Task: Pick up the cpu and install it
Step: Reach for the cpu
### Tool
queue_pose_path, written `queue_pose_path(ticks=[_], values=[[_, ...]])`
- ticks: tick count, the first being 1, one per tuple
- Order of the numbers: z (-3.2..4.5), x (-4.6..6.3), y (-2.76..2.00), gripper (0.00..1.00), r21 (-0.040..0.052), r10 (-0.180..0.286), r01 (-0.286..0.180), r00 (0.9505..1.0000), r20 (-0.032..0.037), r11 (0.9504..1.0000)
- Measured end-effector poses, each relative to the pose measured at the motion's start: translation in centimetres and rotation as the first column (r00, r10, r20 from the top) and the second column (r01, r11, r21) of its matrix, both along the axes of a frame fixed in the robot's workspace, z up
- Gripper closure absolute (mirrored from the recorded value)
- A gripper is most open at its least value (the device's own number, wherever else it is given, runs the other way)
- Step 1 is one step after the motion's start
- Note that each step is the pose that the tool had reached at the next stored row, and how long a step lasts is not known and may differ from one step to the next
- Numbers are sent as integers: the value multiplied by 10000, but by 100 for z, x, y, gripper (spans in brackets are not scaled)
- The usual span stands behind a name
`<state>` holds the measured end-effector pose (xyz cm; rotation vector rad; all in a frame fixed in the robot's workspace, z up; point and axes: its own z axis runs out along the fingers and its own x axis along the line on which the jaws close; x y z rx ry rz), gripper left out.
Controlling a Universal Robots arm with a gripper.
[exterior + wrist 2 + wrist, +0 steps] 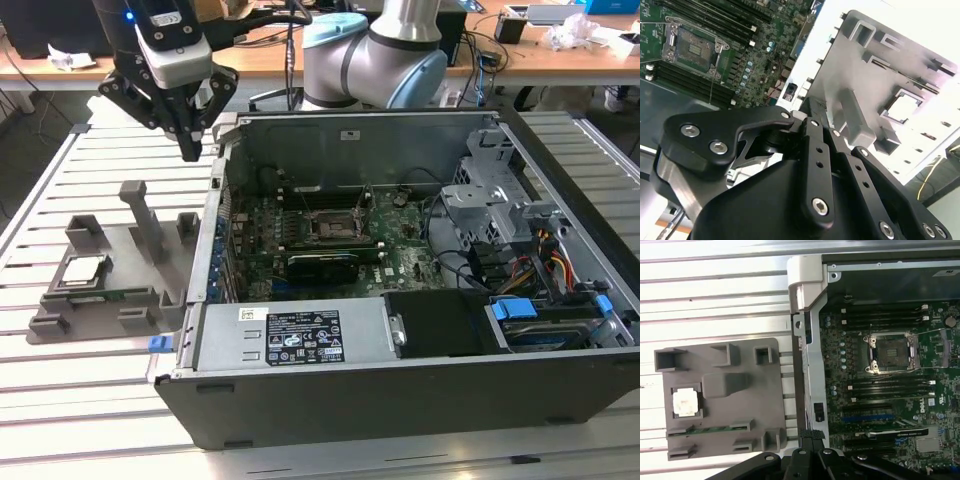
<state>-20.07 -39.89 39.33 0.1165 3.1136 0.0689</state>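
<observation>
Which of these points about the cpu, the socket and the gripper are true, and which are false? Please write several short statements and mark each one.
1. The cpu lies in the grey holder tray. True.
2. The gripper holds the cpu. False: it hangs shut and empty above the table, between the tray and the computer case.
3. The motherboard socket is empty. True.
4. The computer case is closed. False: its side is open and the motherboard shows.
5. The holder tray stands inside the case. False: it rests on the table, at the exterior view's left of the case.
</observation>
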Motion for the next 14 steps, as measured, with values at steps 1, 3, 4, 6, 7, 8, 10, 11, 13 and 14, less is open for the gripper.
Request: queue_pose_path(ticks=[1, 3, 4, 6, 7, 8, 10, 11, 13, 14], values=[[0, -7, 0, 89, 0, 0, 0, 10000, 0, 10000], [0, -19, 0, 89, 0, 0, 0, 10000, -1, 10000], [0, -26, 0, 89, 1, 0, 0, 10000, 0, 10000], [0, -44, 0, 89, 0, 0, 0, 10000, -1, 10000], [0, -51, 0, 89, 0, 0, 0, 10000, 0, 10000], [0, -61, 0, 89, 0, 0, 0, 10000, 0, 10000], [0, -85, 0, 89, 0, 0, 0, 10000, 0, 10000], [0, -93, 0, 89, 0, 0, 0, 10000, -1, 10000], [0, -114, 0, 89, 0, -1, 1, 10000, 0, 10000], [0, -129, 0, 89, 0, 0, 0, 10000, 0, 10000]])
